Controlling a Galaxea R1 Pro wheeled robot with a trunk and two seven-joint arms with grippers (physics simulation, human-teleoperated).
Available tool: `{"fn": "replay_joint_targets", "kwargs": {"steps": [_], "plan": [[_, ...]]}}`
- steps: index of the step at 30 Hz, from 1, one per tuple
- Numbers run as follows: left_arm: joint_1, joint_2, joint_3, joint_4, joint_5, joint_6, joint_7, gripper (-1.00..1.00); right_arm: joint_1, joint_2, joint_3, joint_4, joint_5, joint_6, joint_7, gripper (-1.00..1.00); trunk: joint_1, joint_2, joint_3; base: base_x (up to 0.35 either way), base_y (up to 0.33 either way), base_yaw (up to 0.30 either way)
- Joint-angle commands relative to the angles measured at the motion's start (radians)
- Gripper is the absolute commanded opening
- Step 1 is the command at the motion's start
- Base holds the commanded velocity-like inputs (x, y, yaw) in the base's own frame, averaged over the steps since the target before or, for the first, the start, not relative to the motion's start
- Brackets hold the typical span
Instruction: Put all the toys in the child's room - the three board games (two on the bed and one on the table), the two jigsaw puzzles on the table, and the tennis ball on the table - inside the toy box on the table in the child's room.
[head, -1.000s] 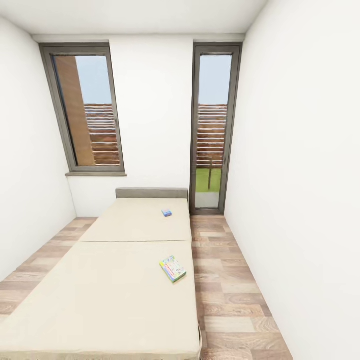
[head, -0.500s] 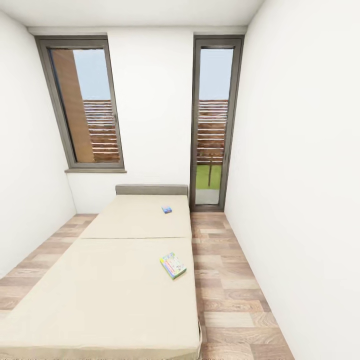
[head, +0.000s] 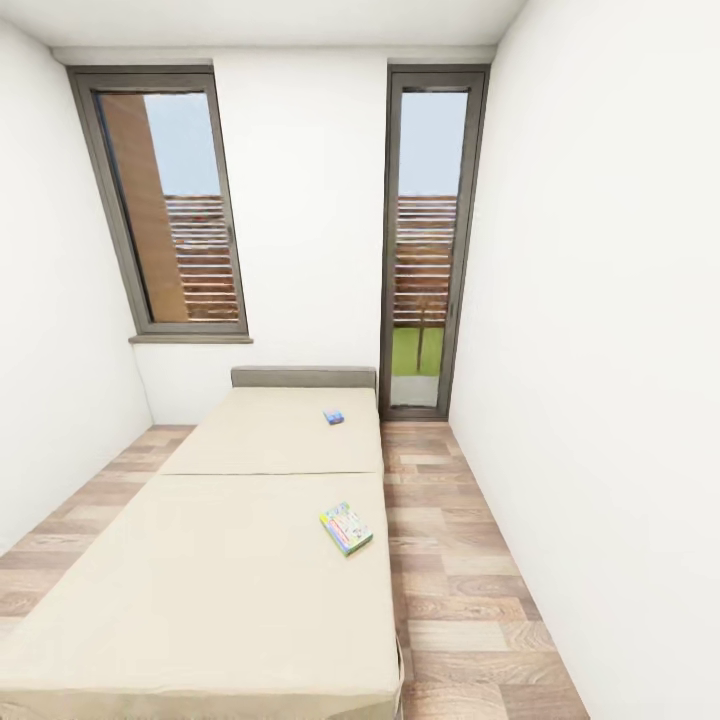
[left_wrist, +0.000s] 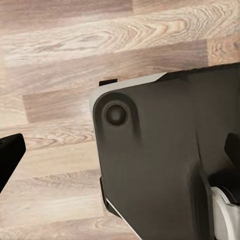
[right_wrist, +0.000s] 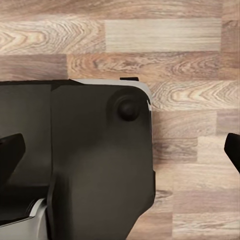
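Note:
Two board games lie on the cream-beige bed (head: 200, 570) in the child's room. The nearer one (head: 346, 529) is a flat box with a yellow, green and red printed cover, close to the bed's right edge. The farther one (head: 333, 417) looks small and blue, near the grey headboard. In the wrist views my left gripper (left_wrist: 120, 155) and right gripper (right_wrist: 120, 150) hang open above the wood floor and my black base, with nothing between their fingers. The table, toy box, jigsaw puzzles and tennis ball are out of view.
A strip of wood-plank floor (head: 455, 570) runs along the bed's right side beside a white wall. A glass door (head: 425, 240) and a window (head: 165, 200) stand in the far wall. Narrower floor (head: 60, 540) lies left of the bed.
The whole head view has shifted slightly as the camera moved; the bed and both board games lie where they were.

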Motion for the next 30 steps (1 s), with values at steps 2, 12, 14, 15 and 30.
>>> {"fn": "replay_joint_targets", "kwargs": {"steps": [2,12,14,15,30], "plan": [[0.0,0.0,-0.002,0.0,-0.008,-0.003,0.0,1.0,0.0,0.0,0.0,0.001,-0.001,-0.003,-0.003,1.0,0.0,-0.001,0.0,0.0,0.0,0.0],[0.0,-0.014,-0.006,0.0,-0.015,0.005,0.004,1.0,0.001,0.0,0.001,0.0,0.001,-0.003,-0.004,1.0,0.0,-0.001,-0.001,0.0,-0.153,0.0],[0.0,-0.016,-0.007,0.0,-0.015,0.004,0.005,1.0,0.001,0.0,0.0,0.0,0.001,-0.003,-0.004,1.0,0.0,-0.001,-0.001,0.0,-0.287,0.0],[0.0,-0.017,-0.007,0.0,-0.015,0.004,0.005,1.0,0.001,0.0,0.0,0.0,0.001,-0.003,-0.004,1.0,0.0,-0.001,-0.001,0.0,-0.3,0.0],[0.0,-0.019,-0.008,0.0,-0.017,0.0,0.006,1.0,0.001,0.001,0.0,0.0,0.001,-0.001,-0.005,1.0,0.0,-0.001,-0.001,0.006,-0.306,0.0]]}}
